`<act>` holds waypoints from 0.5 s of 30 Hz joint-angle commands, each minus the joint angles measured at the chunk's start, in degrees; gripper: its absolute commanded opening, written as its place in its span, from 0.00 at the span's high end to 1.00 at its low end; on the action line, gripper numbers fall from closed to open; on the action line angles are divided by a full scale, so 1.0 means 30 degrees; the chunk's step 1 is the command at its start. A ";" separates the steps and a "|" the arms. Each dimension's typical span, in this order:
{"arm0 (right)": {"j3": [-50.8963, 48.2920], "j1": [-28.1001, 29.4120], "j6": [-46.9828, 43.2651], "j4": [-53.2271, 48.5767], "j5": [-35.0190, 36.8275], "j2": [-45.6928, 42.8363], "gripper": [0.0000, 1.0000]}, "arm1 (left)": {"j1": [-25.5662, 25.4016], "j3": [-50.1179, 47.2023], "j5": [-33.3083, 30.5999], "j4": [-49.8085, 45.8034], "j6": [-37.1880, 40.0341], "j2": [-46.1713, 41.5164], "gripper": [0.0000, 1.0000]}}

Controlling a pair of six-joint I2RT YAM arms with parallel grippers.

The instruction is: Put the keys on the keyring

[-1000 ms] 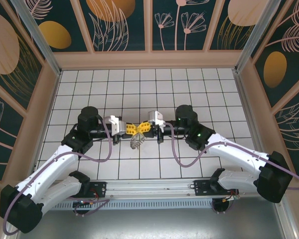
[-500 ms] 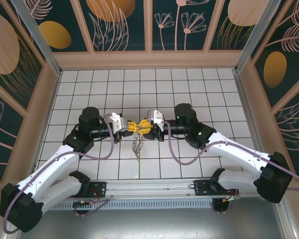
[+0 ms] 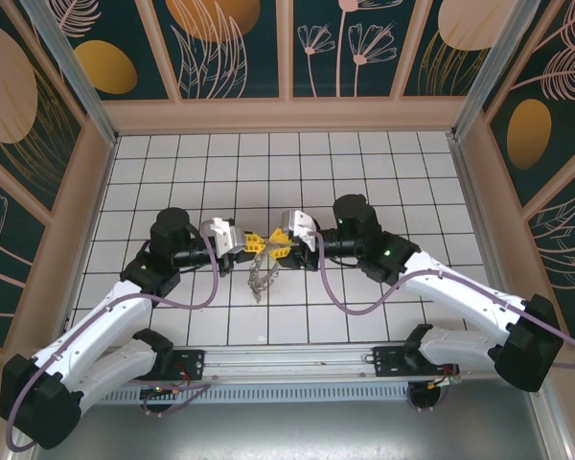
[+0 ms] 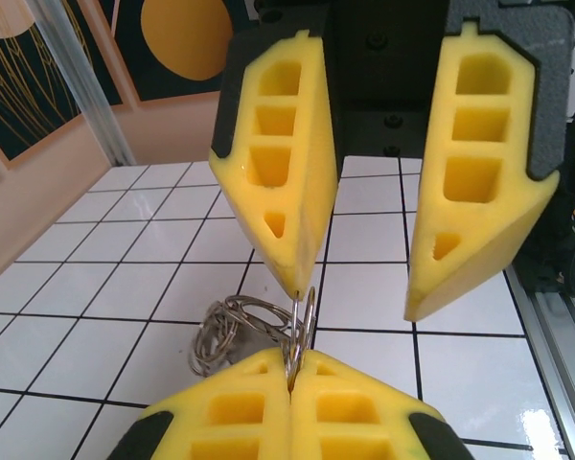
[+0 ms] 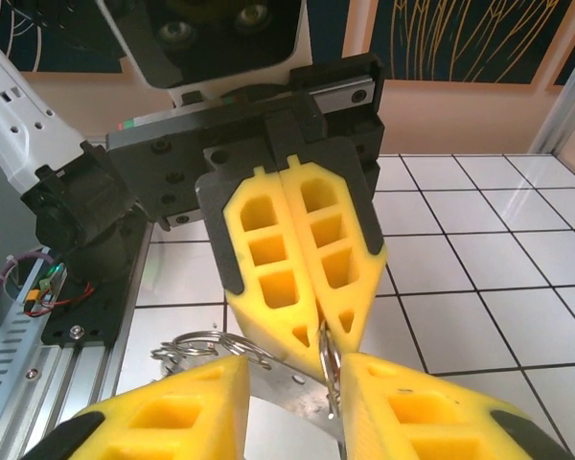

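left pincer (image 4: 292, 372) clamped on keyring (image 4: 297, 337) rim, right pincer (image 4: 359, 299) apart at its 12 o'clock. likely stiff, slippery: pinch flat faces.

From above, the flat grey metal keyring (image 3: 261, 276) is too small to tell any key on it. The left gripper (image 4: 292, 369) hides the keyring's lower arc, and the picture's bottom edge crops that gripper.

Yellow left claw (image 4: 292, 372), silvery keyring (image 4: 232, 331).

Overhead downward, close wrist views sharing keyring (image 4: 211, 345)
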 commanded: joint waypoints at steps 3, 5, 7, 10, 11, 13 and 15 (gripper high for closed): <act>0.1329 0.0019 -0.0635 -0.1230 0.0200 0.0856 0.73 | 0.0047 -0.0043 0.0484 0.0848 0.0091 -0.0339 1.00; 0.1505 0.0020 -0.0803 -0.1390 0.0309 0.0972 0.74 | 0.0047 -0.0043 0.0494 0.0748 0.0213 -0.0436 1.00; 0.1741 0.0018 -0.1005 -0.1802 0.0435 0.1109 0.74 | 0.0049 -0.0042 0.0496 0.0590 0.0306 -0.0522 1.00; 0.1931 0.0018 -0.1334 -0.2419 0.0946 0.1161 0.74 | 0.0047 -0.0043 0.0490 0.0345 0.0505 -0.0613 1.00; 0.1976 0.0018 -0.1416 -0.2544 0.1030 0.1172 0.74 | 0.0047 -0.0044 0.0465 0.0309 0.0524 -0.0629 1.00; 0.1990 0.0049 -0.1586 -0.2806 0.1041 0.1134 0.82 | 0.0047 -0.0040 0.0377 0.0120 0.0633 -0.0650 1.00; 0.2105 0.0104 -0.1682 -0.2910 0.0947 0.1175 0.91 | 0.0047 -0.0007 0.0302 -0.0042 0.0715 -0.0614 1.00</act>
